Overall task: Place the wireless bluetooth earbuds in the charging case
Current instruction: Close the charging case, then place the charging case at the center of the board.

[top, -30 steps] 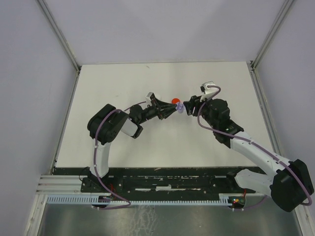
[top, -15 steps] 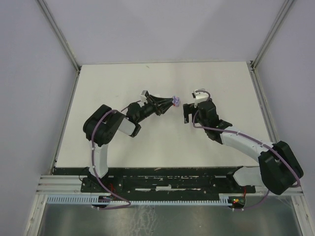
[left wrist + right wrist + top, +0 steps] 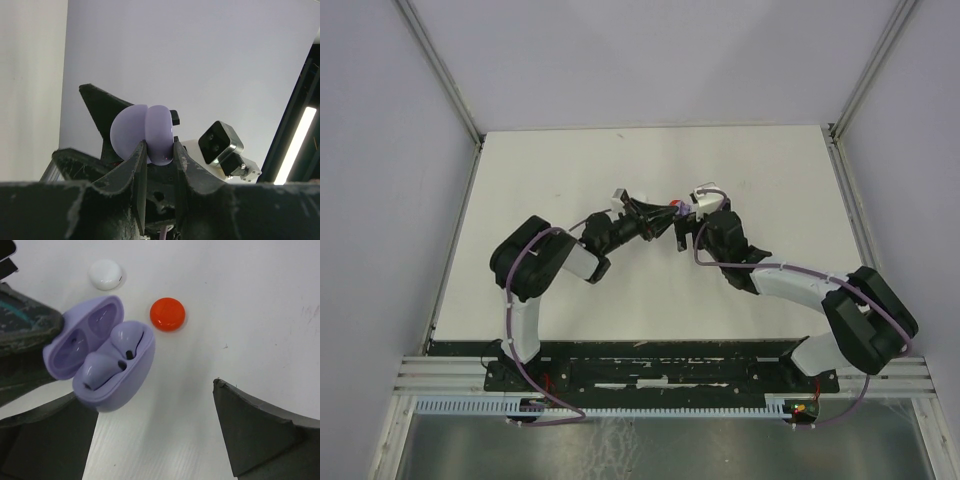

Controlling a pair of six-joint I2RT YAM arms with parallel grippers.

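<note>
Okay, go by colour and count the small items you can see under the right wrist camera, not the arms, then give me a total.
Pale purple: 3, the charging case, lid open, and two earbuds sitting in it.
Red: 1, the red disc.
White: 1, the white disc.
Total: 5.

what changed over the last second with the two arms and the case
The right gripper drew back from the purple charging case, opened its jaws wide, then swung in again and now is right beside it. The left gripper kept its jaws shut on the case and shifted only slightly. The pale purple earbuds sit in the open case. The red disc has not moved.
</note>
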